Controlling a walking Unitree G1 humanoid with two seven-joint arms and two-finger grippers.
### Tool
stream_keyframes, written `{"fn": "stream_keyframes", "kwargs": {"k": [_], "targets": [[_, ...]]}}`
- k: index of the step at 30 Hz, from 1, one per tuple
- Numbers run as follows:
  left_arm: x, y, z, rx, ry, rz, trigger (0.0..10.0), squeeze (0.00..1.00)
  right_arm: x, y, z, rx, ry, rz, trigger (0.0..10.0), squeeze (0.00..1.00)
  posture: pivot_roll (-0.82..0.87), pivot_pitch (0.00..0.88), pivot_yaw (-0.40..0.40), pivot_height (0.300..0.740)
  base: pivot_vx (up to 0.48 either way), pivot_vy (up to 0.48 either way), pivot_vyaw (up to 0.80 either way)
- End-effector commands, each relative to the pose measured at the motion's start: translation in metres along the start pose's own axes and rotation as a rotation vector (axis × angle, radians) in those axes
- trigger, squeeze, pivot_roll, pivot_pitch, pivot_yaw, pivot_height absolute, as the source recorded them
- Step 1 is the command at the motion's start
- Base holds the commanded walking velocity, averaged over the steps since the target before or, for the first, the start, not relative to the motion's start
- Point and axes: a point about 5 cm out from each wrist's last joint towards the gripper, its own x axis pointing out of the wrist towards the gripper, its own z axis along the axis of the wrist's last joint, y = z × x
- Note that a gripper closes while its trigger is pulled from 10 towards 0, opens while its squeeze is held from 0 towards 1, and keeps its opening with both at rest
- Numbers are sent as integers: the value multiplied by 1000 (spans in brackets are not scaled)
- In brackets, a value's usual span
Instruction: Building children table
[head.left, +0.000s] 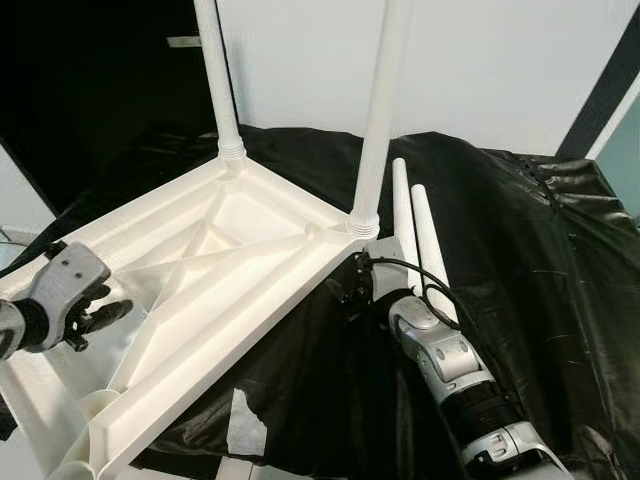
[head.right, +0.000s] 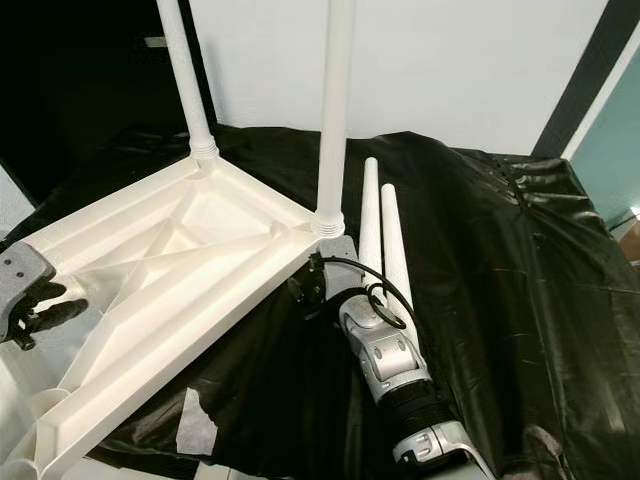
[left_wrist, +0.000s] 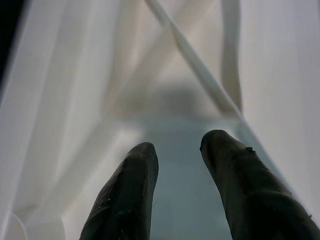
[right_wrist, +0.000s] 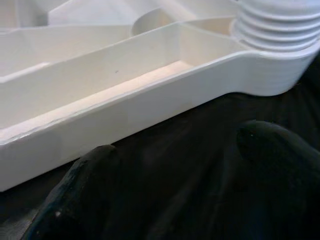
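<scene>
A white plastic children's table top (head.left: 230, 300) lies upside down on a black sheet (head.left: 540, 270). Two white legs stand upright in its far corners, one at the back (head.left: 220, 90) and one nearer the middle (head.left: 380, 120). Two loose legs (head.left: 418, 235) lie side by side on the sheet just right of that corner. My right gripper (head.left: 345, 290) is low on the sheet beside the table's rim, under the corner socket (right_wrist: 280, 30), open with nothing between its fingers. My left gripper (head.left: 100, 315) hovers over the ribbed underside near the left edge, open (left_wrist: 177, 145) and empty.
The black sheet covers the whole work surface and is wrinkled toward the right. A white scrap (head.left: 245, 420) lies on it near the front. A white wall (head.left: 500, 60) rises behind, with a dark opening (head.left: 90, 90) at the back left.
</scene>
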Motion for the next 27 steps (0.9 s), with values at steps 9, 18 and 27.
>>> {"fn": "stream_keyframes", "kwargs": {"k": [9, 18, 27], "targets": [[-5, -22, -2, 84, 35, -144, 10000, 0, 11, 1, 2, -20, 21, 33, 10000, 0, 125, 0, -60, 740, 0, 0, 0], [-8, -63, 7, 141, 7, -379, 10000, 0, 27, -4, 12, -17, 14, 43, 10000, 0, 150, 0, -69, 740, 0, 0, 0], [-6, -94, 26, 120, -107, -539, 10000, 0, 36, 3, 11, -39, 34, 106, 10000, 0, 160, 0, -72, 740, 0, 0, 0]]}}
